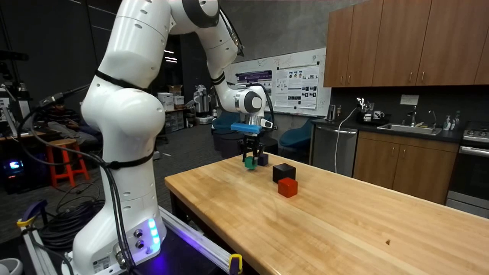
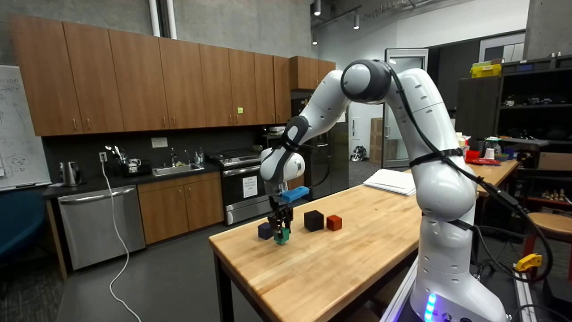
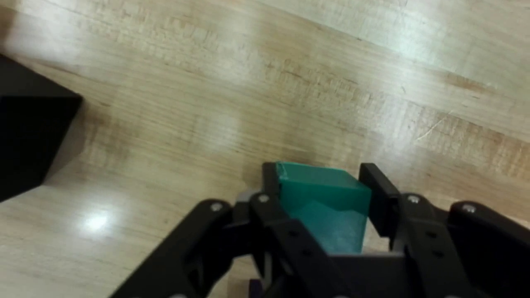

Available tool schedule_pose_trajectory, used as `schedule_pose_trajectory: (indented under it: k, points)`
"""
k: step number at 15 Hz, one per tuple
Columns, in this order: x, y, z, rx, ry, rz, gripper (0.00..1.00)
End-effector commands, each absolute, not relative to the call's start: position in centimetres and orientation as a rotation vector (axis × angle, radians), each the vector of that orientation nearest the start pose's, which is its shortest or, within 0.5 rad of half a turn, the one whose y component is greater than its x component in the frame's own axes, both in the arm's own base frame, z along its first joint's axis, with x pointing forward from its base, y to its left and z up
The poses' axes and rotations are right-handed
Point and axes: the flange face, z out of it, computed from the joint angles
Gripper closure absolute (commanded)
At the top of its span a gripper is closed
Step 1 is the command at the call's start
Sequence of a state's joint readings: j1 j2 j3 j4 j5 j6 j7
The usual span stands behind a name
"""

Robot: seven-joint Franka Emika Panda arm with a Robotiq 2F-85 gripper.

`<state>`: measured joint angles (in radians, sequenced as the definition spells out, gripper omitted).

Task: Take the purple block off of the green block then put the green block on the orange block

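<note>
Showed the green block (image 3: 325, 207) directly beneath the palm of the gripper (image 3: 319, 178), between two fingers (image 3: 383, 203) and, to all appearance, grasped by both. Lay near one end of the table (image 1: 344, 229), on the wood or slightly above it, too unclear to tell. With a single arm (image 1: 126, 110) in play, offered no choice of nearer hand. Being a cube, had no long axis and pointed nowhere in particular; turned opposite side faces to the fingertips and another toward the top of the wrist view. Bore no block on the visible part of the upper face, hence, by inference, with the unstacking complete. Had the purple block (image 2: 265, 230) just beside, to the left in an exterior view, perhaps in contact. Depended next, in judgement, on the offset to the orange block (image 1: 287, 187), well apart from the gripper, to the right and nearer the lens in an exterior view. Had the larger black block (image 2: 314, 221) close beside that target, roughly along the way in an exterior view. Called, probably, for a lift high enough to pass the black block, then a level descent onto the orange top. Risked, on the same reasoning, a clipped corner or an off-centre release.
</note>
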<state>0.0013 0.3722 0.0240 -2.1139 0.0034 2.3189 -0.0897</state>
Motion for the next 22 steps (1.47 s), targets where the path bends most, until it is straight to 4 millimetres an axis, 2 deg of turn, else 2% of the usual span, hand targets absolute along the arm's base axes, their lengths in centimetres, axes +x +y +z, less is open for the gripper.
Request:
schedule_pose_trajectory:
  k: [1,7,11,16,19,22]
  points:
    - [55.3,-0.3,26.2,-3.135,-0.106,0.204,0.74]
    - [54.1,-4.5,31.6,-3.134,0.119,0.089,0.74]
    - [52.1,-7.8,33.8,-3.13,0.169,0.084,0.74]
    - [50.0,-12.7,35.0,-3.165,0.197,0.115,0.74]
    - [49.4,-15.5,34.7,-3.193,0.207,0.135,0.74]
    - [49.1,-17.0,33.9,-3.204,0.193,0.15,0.74]
